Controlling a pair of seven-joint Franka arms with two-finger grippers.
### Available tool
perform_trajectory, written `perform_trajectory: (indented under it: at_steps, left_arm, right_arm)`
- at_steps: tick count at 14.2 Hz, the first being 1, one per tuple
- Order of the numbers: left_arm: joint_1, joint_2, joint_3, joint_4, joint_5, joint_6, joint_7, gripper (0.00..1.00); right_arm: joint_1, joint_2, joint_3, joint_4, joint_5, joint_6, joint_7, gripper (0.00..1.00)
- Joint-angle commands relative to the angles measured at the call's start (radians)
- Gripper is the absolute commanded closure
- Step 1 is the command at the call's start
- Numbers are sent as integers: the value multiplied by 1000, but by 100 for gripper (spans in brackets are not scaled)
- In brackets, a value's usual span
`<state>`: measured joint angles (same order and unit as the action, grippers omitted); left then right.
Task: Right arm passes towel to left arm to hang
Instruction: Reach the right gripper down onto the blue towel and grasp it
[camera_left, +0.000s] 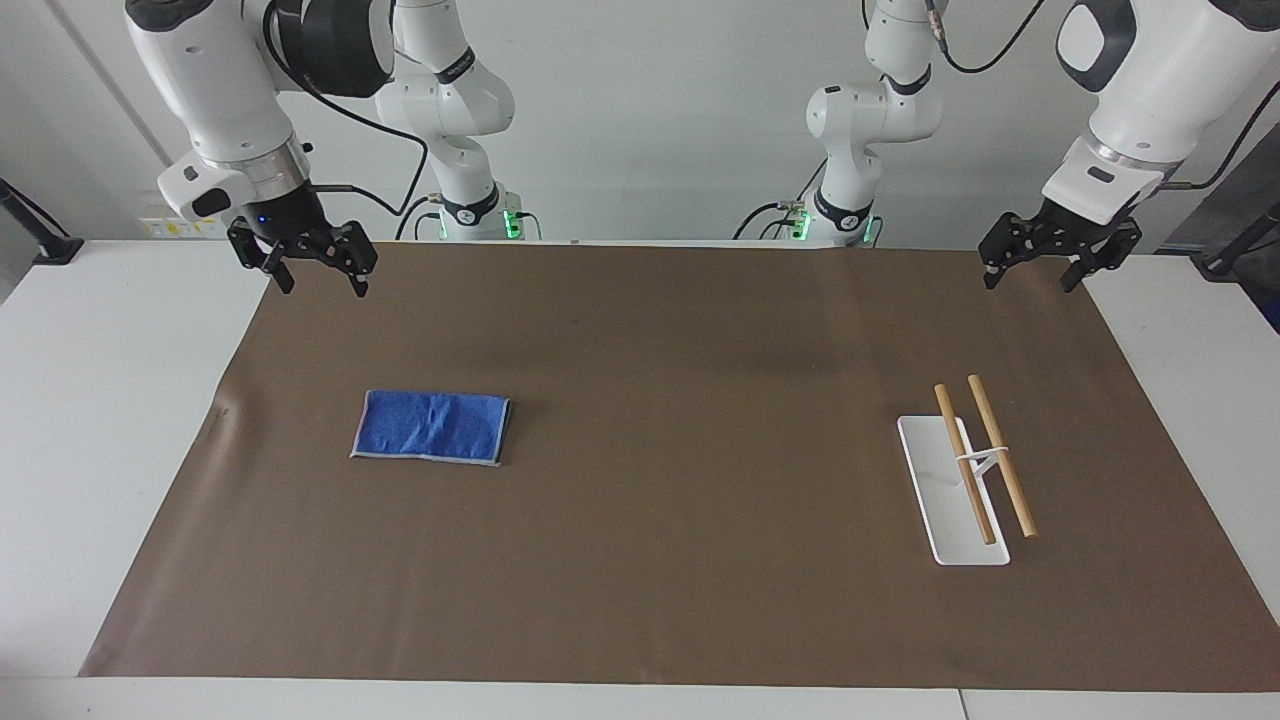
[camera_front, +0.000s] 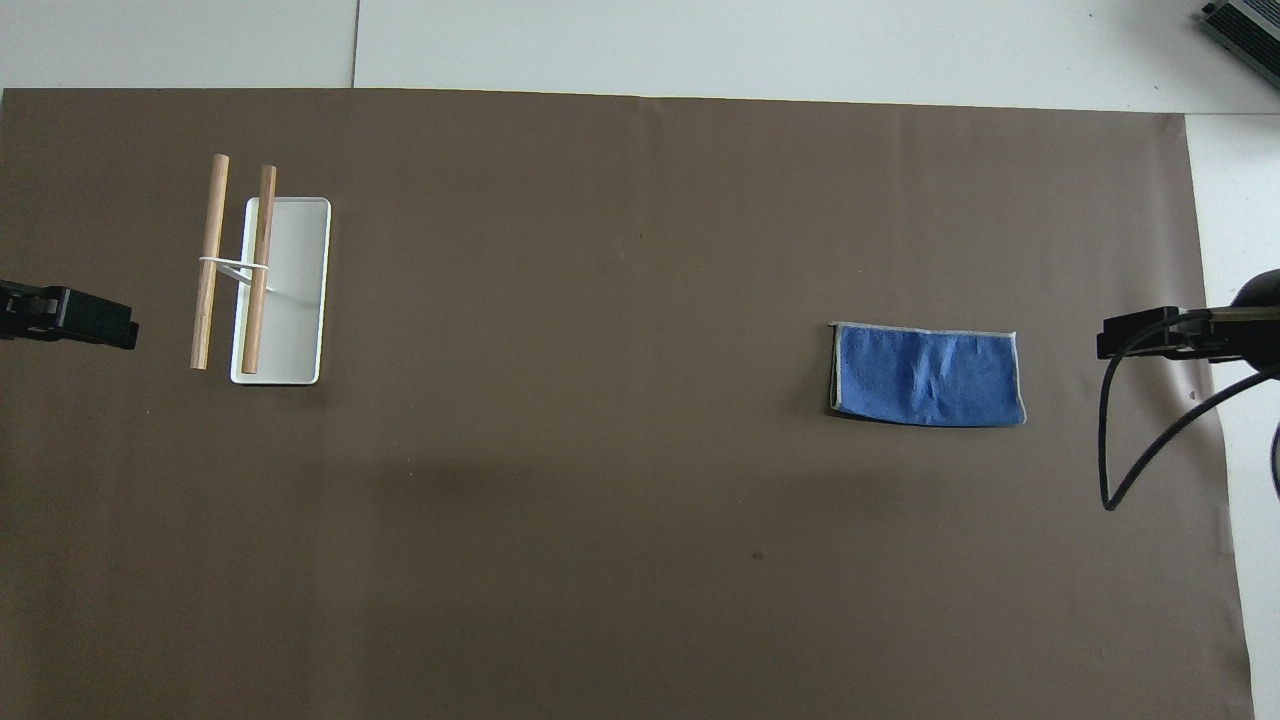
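Towel (camera_left: 431, 427) is the blue cloth lying flat on the brown mat (camera_left: 680, 600), toward the right arm's end of the table. It looks soft, floppy and very light, so it will bend and droop when lifted. It is folded, so a good spot to pinch is probably one short edge, taking all the layers at once. The right gripper (camera_left: 320, 277) hangs in the air over the right arm's end of the mat, with its fingers spread wide and nothing in them. The towel is well apart from it, farther in on the mat. At the left arm's end of the table stands the rack (camera_left: 968, 478), a white base with two wooden bars. The left gripper (camera_left: 1032, 274) waits in the air over that corner of the mat, fingers wide apart too, holding nothing. The towel and the rack are well apart.
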<state>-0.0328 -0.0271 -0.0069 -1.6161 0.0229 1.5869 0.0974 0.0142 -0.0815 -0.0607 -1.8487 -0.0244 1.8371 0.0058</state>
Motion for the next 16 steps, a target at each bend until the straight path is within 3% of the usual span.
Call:
perform_trajectory:
  at_steps: [1,10,16]
  left_arm:
    - [1,-28,-1,-30,15,2,-13,0]
    - [1,-28,-1,-30,15,2,-13,0]
    - [1,-28,-1,-30,15,2,-13,0]
  right_arm:
    - [35,1,2,-131,1,160,20,0]
    - [66,166,4,-365,35,594,20,0]
    - [64,247,4,-408,66,740,-4,0]
